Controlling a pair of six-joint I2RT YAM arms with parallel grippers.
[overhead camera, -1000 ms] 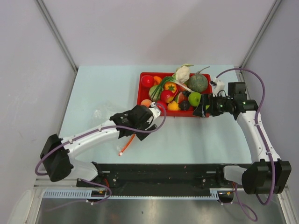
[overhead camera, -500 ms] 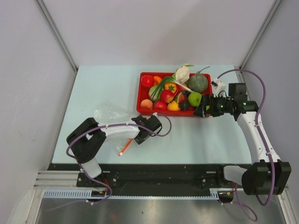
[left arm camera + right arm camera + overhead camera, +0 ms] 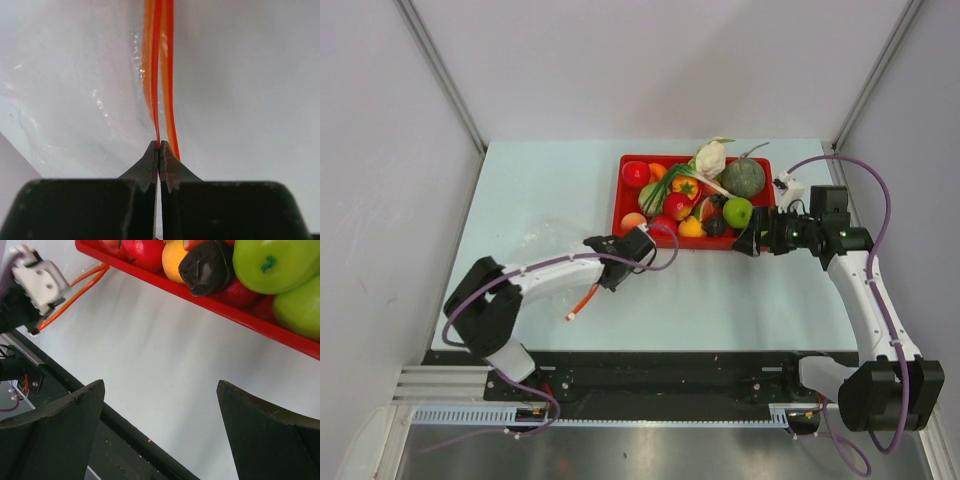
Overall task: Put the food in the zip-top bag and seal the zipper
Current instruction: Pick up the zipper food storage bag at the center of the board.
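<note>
Table [image 3: 740,300]: red tray [image 3: 619,200] holds all the food [image 3: 695,195], zip-top bag [image 3: 545,243] just left of it, looks empty. Left gripper [image 3: 159,147] pinched on zipper [image 3: 156,75]. Right gripper [image 3: 160,385] wide, empty, beside the tray. Risk: thin strip slips out, or the pinch drags the mouth shut before loading.

Table [image 3: 750,290] open near middle; red tray [image 3: 720,243], heaped food [image 3: 737,212] block at back centre.
</note>
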